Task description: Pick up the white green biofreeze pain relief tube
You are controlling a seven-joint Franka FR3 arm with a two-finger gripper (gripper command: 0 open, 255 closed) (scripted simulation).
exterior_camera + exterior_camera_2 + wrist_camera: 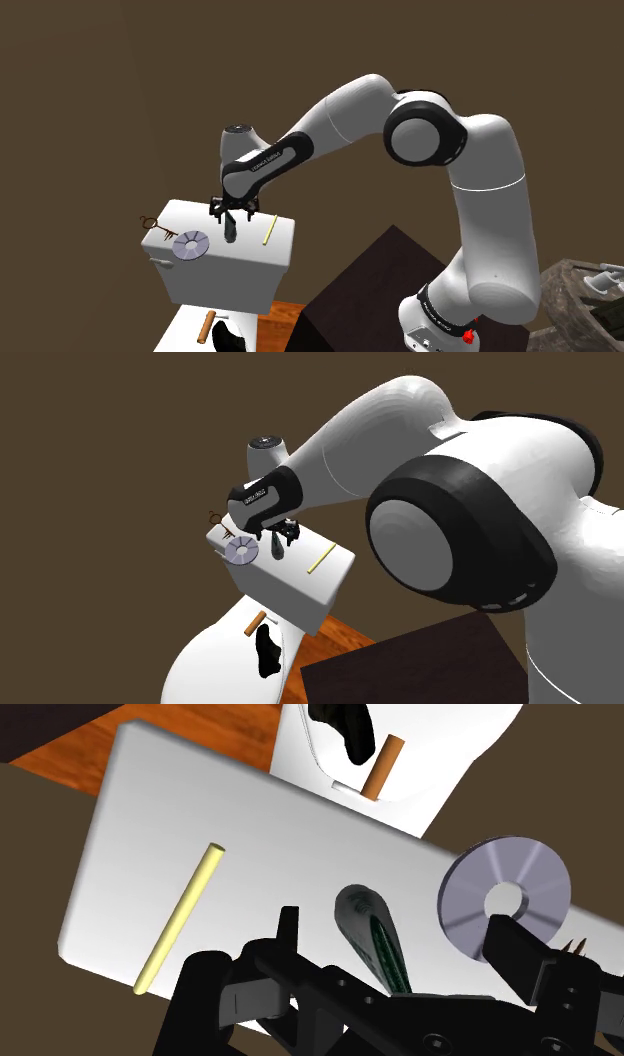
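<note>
Four loose things sit on the white tank lid [300, 834], and the one I'm after is the tube [368, 936], grey-white with a dark green stripe, lying near the lid's middle. Its long axis runs across the lid's short way. The broad rounded end points toward the bowl-side edge, and the other end is hidden beneath the gripper [398, 926].

The gripper hangs right over the tube. Its jaws are released and stand apart, one on each flank, neither touching it.

On one flank of the tube the disc [470, 894] lies just beside it, with the key [158, 228] beyond at the lid's end edge. On the other flank the yellow stick [180, 916] lies well apart, slanting in toward the tube at its bowl-side end.

I see bare lid between the tube's broad end and the bowl-side edge. Past that edge a brown rod [381, 766] lies on the toilet [215, 662].
</note>
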